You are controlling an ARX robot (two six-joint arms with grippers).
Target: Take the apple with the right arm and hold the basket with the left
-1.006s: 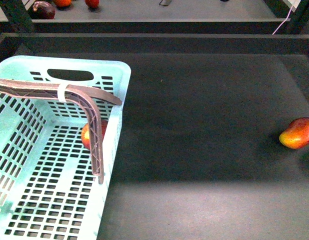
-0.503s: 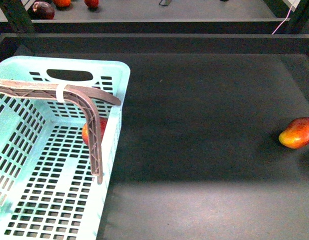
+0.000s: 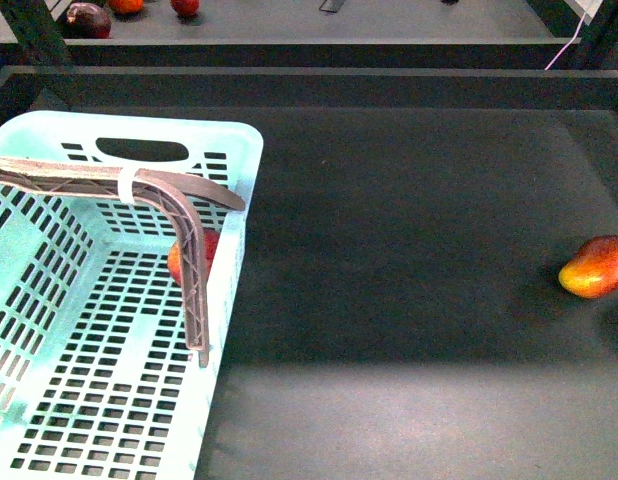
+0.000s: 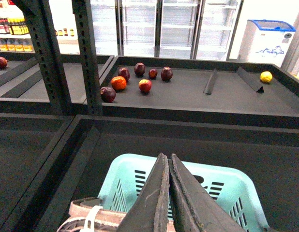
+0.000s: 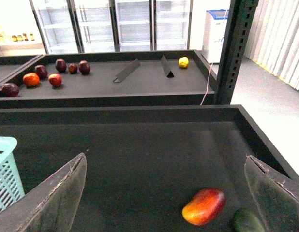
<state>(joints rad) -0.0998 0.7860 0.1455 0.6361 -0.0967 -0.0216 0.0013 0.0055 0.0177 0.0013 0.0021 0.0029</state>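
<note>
The mint-aqua basket (image 3: pixel 234 135) stands at the near left of the dark bin. Its brownish ribbed handle (image 3: pixel 194 285) with a white band (image 3: pixel 129 186) leans across it. The apple (image 3: pixel 208 246), red and round, lies inside on the slotted floor, mostly hidden behind the handle. My left gripper (image 4: pixel 168 157) is shut and empty over the basket, above the handle (image 4: pixel 84 209) and near the rim (image 4: pixel 227 186). My right gripper (image 5: pixel 166 157) is open and empty, over the bin floor. Neither gripper shows in the front view.
An oval yellow-to-red mango (image 3: pixel 595 266) lies at the bin's right edge, also in the right wrist view (image 5: pixel 203 206) beside a dark green object (image 5: pixel 246 221). A raised wall (image 3: pixel 309 85) bounds the back. The shelf behind holds several fruits (image 4: pixel 140 79).
The basket and its handle have shifted very slightly, and the apple sits a little further back and right behind the handle. The mango has not moved.
</note>
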